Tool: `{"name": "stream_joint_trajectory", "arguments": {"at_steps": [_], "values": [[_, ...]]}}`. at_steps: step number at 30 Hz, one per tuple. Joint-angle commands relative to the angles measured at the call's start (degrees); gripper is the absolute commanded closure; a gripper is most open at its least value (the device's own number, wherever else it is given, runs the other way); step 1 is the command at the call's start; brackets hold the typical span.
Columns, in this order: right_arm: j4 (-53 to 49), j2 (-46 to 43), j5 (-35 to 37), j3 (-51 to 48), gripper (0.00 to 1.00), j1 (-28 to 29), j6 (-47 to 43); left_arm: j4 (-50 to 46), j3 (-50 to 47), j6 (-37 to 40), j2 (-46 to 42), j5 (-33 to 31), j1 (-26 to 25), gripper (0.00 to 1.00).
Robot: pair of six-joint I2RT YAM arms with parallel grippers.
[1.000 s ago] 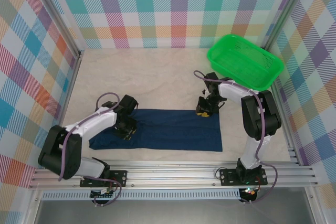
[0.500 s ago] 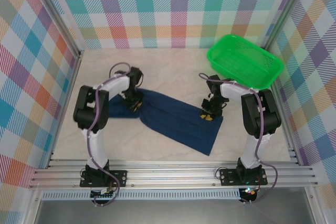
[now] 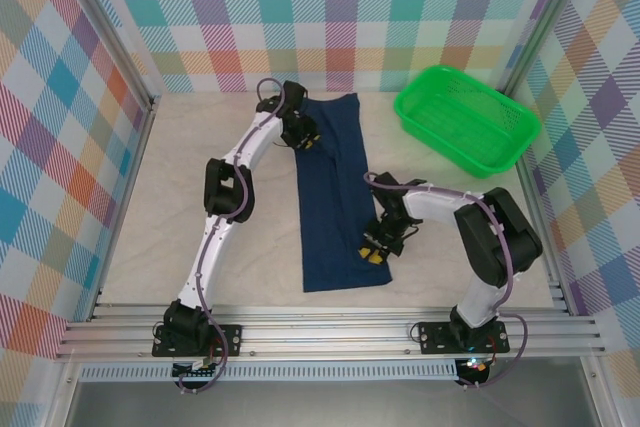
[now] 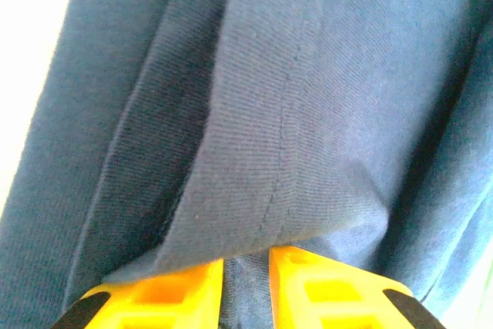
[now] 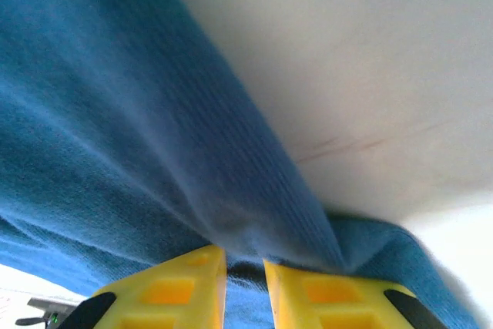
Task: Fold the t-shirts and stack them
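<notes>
Here, a navy t-shirt [image 3: 335, 197], apparently folded into a long strip, lies stretched down the middle of the table [image 3: 200, 177]. The left gripper [image 3: 303, 137] pinches its far end; the right gripper [image 3: 374, 250] pinches its near right edge.

Green plastic basket [image 3: 467, 119] at far right of pale tabletop [image 3: 190, 197], plaid walls [image 3: 330, 17] around

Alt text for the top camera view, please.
A navy t-shirt lies as a long strip on the table, the left end effector pinching its far end, the right end effector its near right edge. Green basket at far right.
</notes>
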Motion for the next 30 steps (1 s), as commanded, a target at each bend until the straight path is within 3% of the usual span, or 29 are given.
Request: {"name": "stream_joint_trajectory", "arguments": {"at_steps": [1, 5, 9, 13, 16, 18, 21, 27, 30], "values": [[2.1, 4.8, 2.9, -0.5, 0.77, 3.2, 7.7, -1.1, -1.1, -1.9, 3.0, -0.6, -0.1, 0.78], [2.8, 3.6, 3.4, -0.5, 0.77, 3.5, 11.3, -1.8, -1.5, -1.1, 1.8, -1.4, 0.9, 0.78], [3.1, 2.0, 3.0, 1.3, 0.74, 4.0, 10.8, -0.9, -0.9, -0.2, -1.4, -0.4, 1.2, 0.66], [-3.2, -4.7, 10.0, 6.9, 0.62, 3.9, 4.2, -5.3, -0.9, 2.1, -9.9, -6.1, 0.9, 0.55], [-7.9, -9.7, 14.1, 9.4, 0.59, 3.0, -0.2, -12.9, -4.9, 4.0, -17.2, -11.5, 0.6, 0.53], [-9.5, -12.3, 14.1, 8.8, 0.59, 1.4, -2.2, -14.2, -13.9, 4.8, -23.7, -12.4, 0.4, 0.54], [-9.6, -16.5, 11.1, 5.6, 0.6, -1.2, -6.4, -7.3, -36.4, 7.2, -37.1, -9.2, -1.0, 0.57], [-12.8, -22.3, 2.9, -1.5, 0.59, -4.3, -12.7, -3.0, -75.3, 9.9, -57.9, 6.7, -6.4, 0.58], [-11.9, -21.5, -2.9, -5.4, 0.59, -4.3, -13.1, 5.1, -92.0, 4.2, -66.1, 12.4, -13.3, 0.56]]}}
